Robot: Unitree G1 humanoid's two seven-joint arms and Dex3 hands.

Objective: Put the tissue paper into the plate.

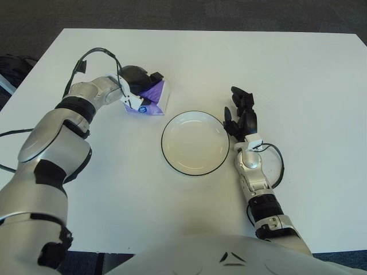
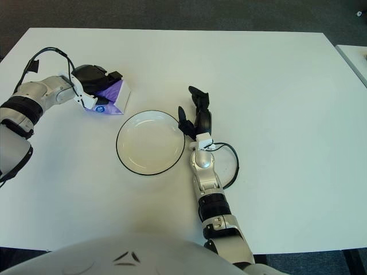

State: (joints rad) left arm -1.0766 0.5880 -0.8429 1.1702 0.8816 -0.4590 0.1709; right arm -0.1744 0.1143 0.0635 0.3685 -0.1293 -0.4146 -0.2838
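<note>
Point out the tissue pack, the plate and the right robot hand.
tissue pack (image 1: 153, 98), left eye view, on its purple wrapper beside the left robot hand's fingers.
plate (image 1: 194, 171), left eye view, on its near rim.
right robot hand (image 1: 241, 114), left eye view, on the middle of the hand.
</note>
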